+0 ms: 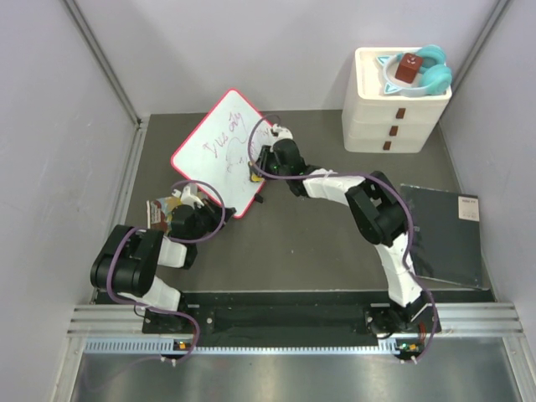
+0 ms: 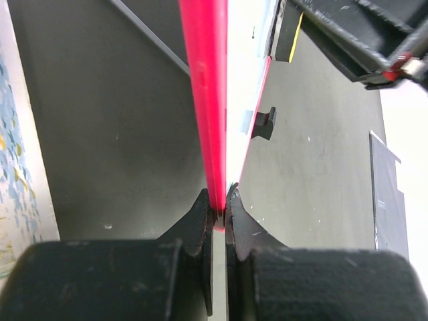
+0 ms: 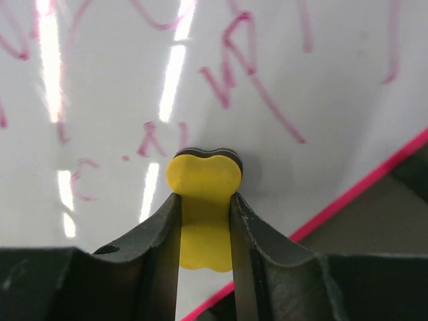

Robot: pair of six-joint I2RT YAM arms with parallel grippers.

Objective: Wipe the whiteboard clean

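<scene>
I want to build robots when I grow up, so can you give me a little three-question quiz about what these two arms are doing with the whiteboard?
1. True or false: the whiteboard is already wiped clean.
2. Pick one: what is the right pincer shut on?
A. a yellow eraser
B. a blue cup
C. nothing at all
3. Fill the gap: the left pincer is shut on the whiteboard's ___-coloured frame.

Key
1. False
2. A
3. red
</scene>
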